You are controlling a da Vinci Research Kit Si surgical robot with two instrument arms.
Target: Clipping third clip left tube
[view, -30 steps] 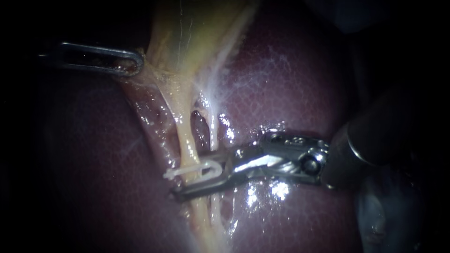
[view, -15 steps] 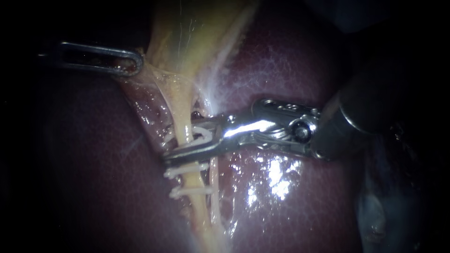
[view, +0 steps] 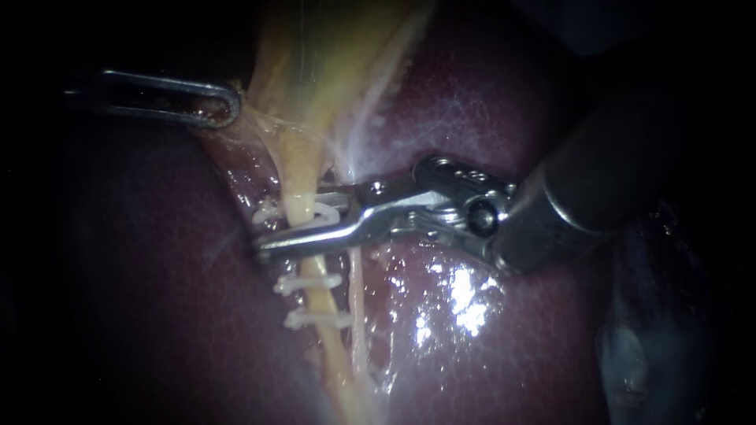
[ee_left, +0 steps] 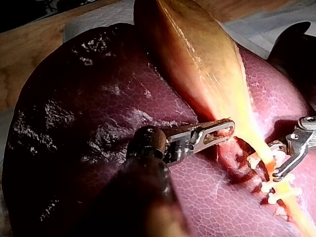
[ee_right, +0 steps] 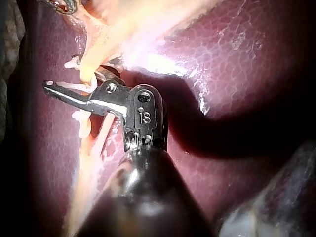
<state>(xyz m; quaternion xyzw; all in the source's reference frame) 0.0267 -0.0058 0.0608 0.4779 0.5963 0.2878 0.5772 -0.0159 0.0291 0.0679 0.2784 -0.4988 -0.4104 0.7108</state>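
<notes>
1. Right instrument (view: 291, 228): the jaws stand narrowly apart, one on each side of the left tube (view: 319, 301). They hold a white clip (view: 331, 212) whose loop wraps the tube. The lower jaw crosses in front of the tube, and the upper jaw's tip is hidden behind it.
2. Two more clips (view: 309, 283): both are closed across the left tube, just past the jaws on the side away from the gallbladder (view: 315, 71).
3. Right tube (view: 356, 291): thin and pale, it runs just beside the left tube and passes under the right instrument's jaws.
4. Left instrument (view: 224, 106): its slotted jaws lie together, pinching the gallbladder's edge where it narrows into the left tube. It is well apart from the clips.
5. Liver (view: 488, 330): dark red and glistening, it lies beneath the left tube on both sides.
</notes>
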